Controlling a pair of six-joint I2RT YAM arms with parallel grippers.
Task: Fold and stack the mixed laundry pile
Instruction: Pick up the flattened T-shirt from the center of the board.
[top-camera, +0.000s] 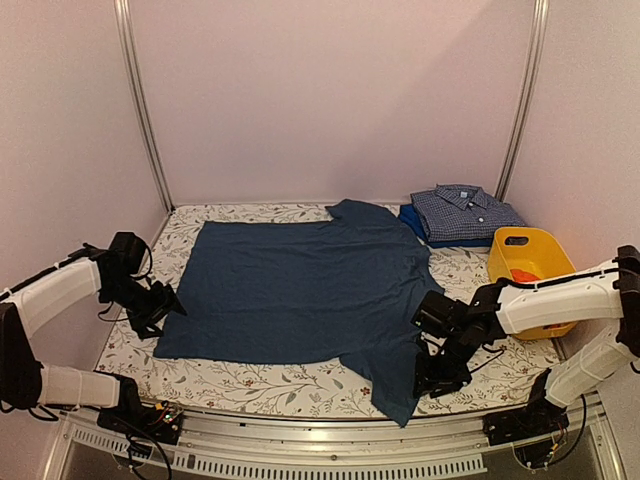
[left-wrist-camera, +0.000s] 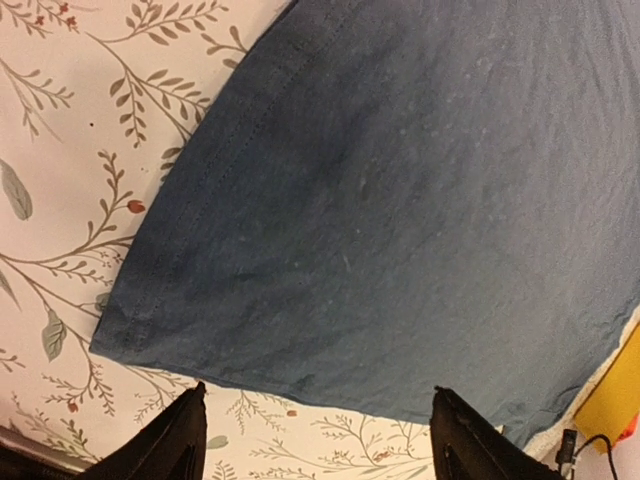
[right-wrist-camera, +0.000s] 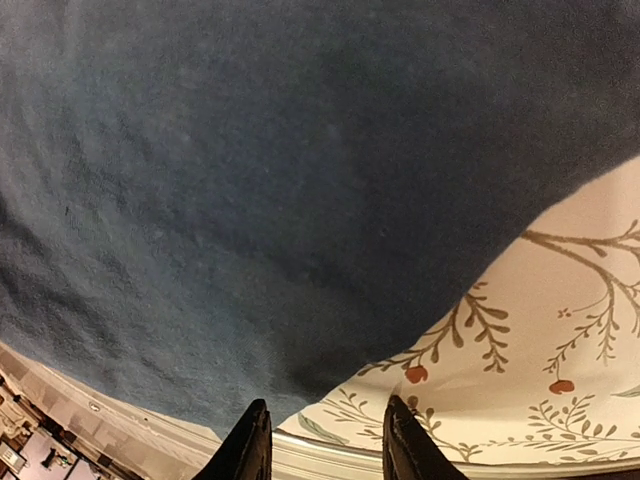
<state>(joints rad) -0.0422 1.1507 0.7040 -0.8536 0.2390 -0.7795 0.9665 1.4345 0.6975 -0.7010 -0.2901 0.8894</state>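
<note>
Right gripper, fingers narrowly parted and empty, hovers at the floral table's near edge, over the near-right edge of a dark blue T-shirt spread flat. Left gripper, jaws wide and empty, hangs above its left hem corner. Behind: folded blue checked shirt, yellow basket beside it, red-orange cloth inside.

Left of the spread blue T-shirt, a bare strip of floral table runs along the wall, partly taken up by the left arm. A narrow bare band lies past the T-shirt's far edge. The near band is blocked where a flap of the T-shirt hangs over the table's edge. To its right, the folded check shirt sits just beside the far corner. The yellow basket stands nearer, and the right arm crosses in front of it.
</note>
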